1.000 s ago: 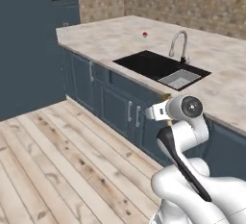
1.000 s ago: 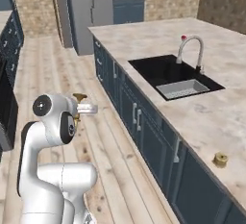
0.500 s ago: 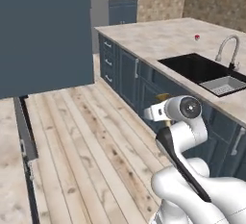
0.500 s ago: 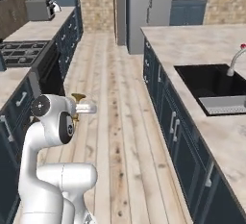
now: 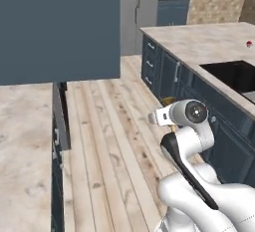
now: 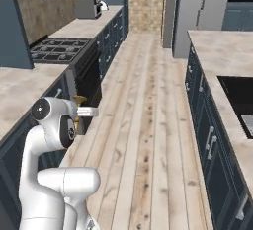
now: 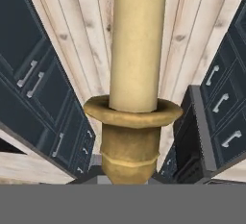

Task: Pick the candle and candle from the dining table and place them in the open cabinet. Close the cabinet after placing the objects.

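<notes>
While gripper [image 7: 129, 182] stays clamped on candlestick [image 7: 129, 141], cream candle [image 7: 137, 40] runs straight out along its axis; cabinet [image 5: 60, 27] lies off to arm's left.

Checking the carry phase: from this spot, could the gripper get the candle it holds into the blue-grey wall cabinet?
Probably not yet. The gripper is shut on the candle low over the floor, and the cabinet sits higher, across the aisle.

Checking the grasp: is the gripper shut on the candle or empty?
Shut on the candle: its brass holder sits right at the gripper, above the wood floor.
</notes>
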Tool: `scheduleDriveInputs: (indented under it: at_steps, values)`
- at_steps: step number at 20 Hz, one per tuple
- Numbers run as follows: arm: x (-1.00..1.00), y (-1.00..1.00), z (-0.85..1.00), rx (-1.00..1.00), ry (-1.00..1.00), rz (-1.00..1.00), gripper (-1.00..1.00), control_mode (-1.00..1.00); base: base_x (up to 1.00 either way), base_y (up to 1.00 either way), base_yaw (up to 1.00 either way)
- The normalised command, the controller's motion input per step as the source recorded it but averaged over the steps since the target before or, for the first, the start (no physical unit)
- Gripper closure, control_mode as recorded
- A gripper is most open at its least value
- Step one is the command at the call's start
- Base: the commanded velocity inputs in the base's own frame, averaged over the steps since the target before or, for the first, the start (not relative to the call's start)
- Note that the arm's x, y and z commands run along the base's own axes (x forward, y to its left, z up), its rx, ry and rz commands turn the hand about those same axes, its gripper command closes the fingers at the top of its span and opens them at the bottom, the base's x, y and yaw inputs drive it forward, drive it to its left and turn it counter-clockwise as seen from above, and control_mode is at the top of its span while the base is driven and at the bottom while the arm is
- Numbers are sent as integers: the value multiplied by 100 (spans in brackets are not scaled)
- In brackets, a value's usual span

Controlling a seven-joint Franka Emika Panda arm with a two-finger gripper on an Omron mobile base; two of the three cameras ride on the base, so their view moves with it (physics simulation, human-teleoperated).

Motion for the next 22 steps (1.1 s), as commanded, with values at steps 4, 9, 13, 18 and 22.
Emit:
scheduleDriveInputs:
  at_steps: [4, 9, 13, 18, 22]
  values:
    - [0, 0, 0, 0, 0, 0, 100, 100, 0, 0, 37]
    - [0, 0, 0, 0, 0, 0, 100, 100, 0, 1, 38]
    - [0, 0, 0, 0, 0, 0, 100, 100, -4, 6, 39]
    - [0, 0, 0, 0, 0, 0, 100, 100, -13, 6, 40]
    - [0, 0, 0, 0, 0, 0, 100, 100, -11, 0, 40]
